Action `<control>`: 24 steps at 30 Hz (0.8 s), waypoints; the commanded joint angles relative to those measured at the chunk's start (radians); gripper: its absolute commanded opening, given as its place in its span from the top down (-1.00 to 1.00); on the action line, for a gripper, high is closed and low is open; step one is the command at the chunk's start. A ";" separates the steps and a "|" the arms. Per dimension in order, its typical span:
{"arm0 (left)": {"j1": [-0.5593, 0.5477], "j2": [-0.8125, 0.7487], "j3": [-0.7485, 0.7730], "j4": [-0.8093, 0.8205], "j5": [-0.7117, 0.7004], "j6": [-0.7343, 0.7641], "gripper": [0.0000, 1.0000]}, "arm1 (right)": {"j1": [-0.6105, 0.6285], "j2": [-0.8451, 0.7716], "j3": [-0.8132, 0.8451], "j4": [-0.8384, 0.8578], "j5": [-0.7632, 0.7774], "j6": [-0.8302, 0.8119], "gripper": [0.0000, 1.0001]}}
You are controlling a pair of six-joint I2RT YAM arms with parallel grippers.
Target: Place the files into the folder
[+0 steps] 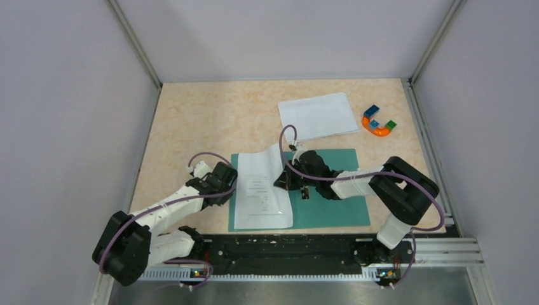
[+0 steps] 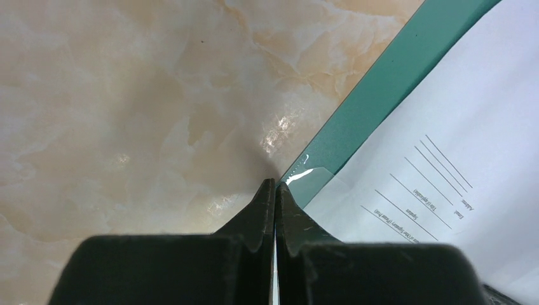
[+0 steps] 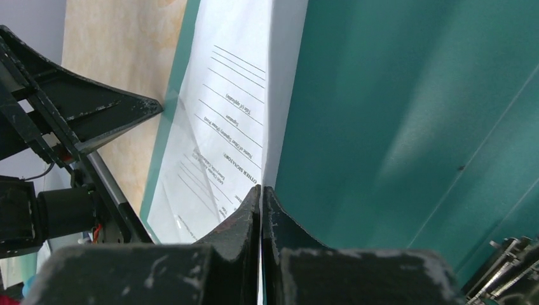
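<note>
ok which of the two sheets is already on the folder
The sheet with printed text, lying on the left half of the teal folder. The other, nearly blank sheet lies on the table beyond it.

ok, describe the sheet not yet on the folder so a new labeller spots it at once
On the beige table, find the teal folder in the middle. Just past its far edge, left of the horseshoe toy, a white sheet lies on bare tabletop. Unlike the printed sheet on the folder, it looks blank.
</note>
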 commanded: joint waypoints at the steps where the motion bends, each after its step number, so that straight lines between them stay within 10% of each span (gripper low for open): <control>1: -0.010 0.037 -0.039 -0.023 0.040 -0.025 1.00 | 0.033 0.025 0.058 0.040 -0.012 -0.002 1.00; 24: -0.013 0.034 -0.044 -0.023 0.041 -0.029 1.00 | 0.022 0.007 0.030 0.048 0.123 0.037 1.00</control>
